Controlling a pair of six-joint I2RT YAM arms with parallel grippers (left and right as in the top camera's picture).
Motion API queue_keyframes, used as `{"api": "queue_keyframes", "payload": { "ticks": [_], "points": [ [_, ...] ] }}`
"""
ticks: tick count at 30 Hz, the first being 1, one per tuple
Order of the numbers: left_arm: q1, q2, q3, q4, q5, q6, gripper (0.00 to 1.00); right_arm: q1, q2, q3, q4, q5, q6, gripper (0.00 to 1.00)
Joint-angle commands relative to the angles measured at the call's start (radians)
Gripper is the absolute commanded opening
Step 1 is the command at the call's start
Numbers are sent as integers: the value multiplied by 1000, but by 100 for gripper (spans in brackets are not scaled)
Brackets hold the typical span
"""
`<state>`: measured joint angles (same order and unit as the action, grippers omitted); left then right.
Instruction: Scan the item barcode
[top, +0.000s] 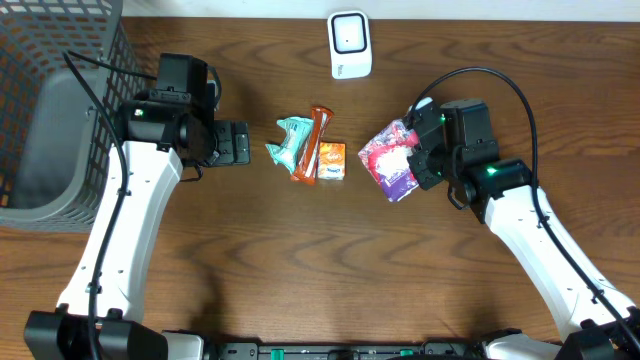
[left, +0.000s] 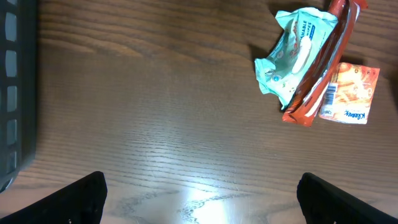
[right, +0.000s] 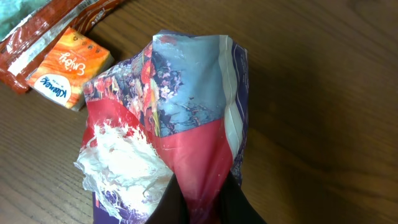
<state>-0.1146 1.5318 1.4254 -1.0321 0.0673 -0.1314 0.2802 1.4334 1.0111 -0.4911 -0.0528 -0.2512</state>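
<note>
Grasping a red-and-blue packet (right: 180, 118) tightly, the right tool (right: 200, 206) has it at its tip, snacks (top: 308, 148) just beyond. The left tool (left: 200, 194) hangs released over the worktop (top: 300, 260), those snacks ahead.

Right tool (top: 418, 152) gripping pink packet (top: 388, 158), white scanner (top: 350, 45) beyond, snack pile (top: 310, 148) centre
</note>
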Motion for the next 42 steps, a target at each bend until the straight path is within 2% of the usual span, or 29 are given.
{"api": "queue_keyframes", "payload": {
  "ticks": [1,7,10,11,12,16,24,35,37,40,42],
  "points": [
    [1,4,-3,-3,-16,-8,98,3,7,2,1,-5,-6,1],
    [1,4,-3,-3,-16,-8,98,3,6,2,12,118,94,1],
    [1,4,-3,-3,-16,-8,98,3,6,2,26,386,226,1],
    [1,4,-3,-3,-16,-8,97,3,6,2,26,560,309,1],
    [1,4,-3,-3,-16,-8,98,3,6,2,23,636,339,1],
    [1,4,-3,-3,-16,-8,98,3,7,2,-3,810,355,1],
    [1,4,-3,-3,-16,-8,98,3,45,1,-51,892,356,1],
    [1,4,-3,-3,-16,-8,98,65,257,1,-46,888,356,2],
    [1,4,-3,-3,-16,-8,98,108,261,1,-33,885,355,6],
    [1,4,-3,-3,-16,-8,98,181,261,2,12,873,355,26],
    [1,4,-3,-3,-16,-8,98,227,261,2,40,840,355,29]
  ]
}}
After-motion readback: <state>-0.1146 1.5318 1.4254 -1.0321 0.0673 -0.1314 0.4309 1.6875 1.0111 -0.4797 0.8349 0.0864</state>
